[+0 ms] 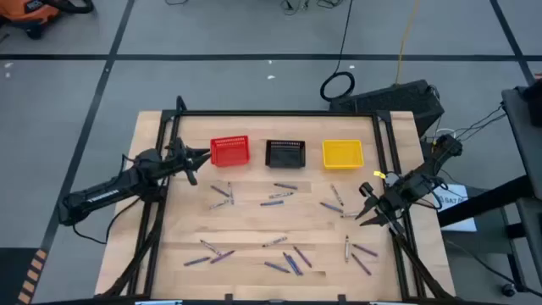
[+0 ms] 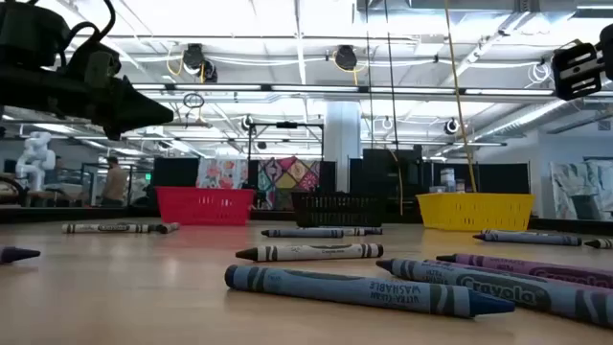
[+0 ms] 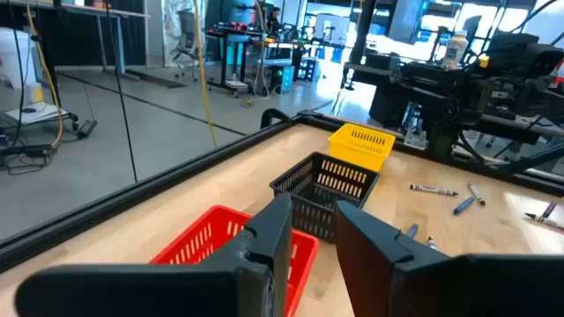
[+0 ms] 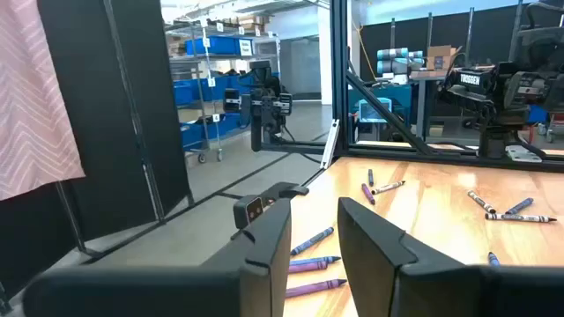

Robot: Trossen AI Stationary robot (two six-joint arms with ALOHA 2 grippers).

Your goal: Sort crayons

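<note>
1. The crayons (image 1: 279, 196) lie loose all over the table (image 1: 169, 271): one band just in front of the baskets, another near the front edge, and a few on the right.
2. None shows in any basket. The red basket (image 1: 229, 150), black basket (image 1: 285, 152) and yellow basket (image 1: 343, 153) stand in a row at the back, and what shows of their insides looks bare, so I judge the sorting not begun; all of it is left.
3. The left gripper (image 1: 203, 156) hovers just beside the red basket, fingers slightly parted and holding nothing.
4. The right gripper (image 1: 362, 219) hangs at the table's right edge near a few crayons, fingers slightly parted and empty.
5. Hard to make out: exact crayon colours and count from above; the basket floors, seen through mesh in the low view; and how colours map to baskets.
</note>
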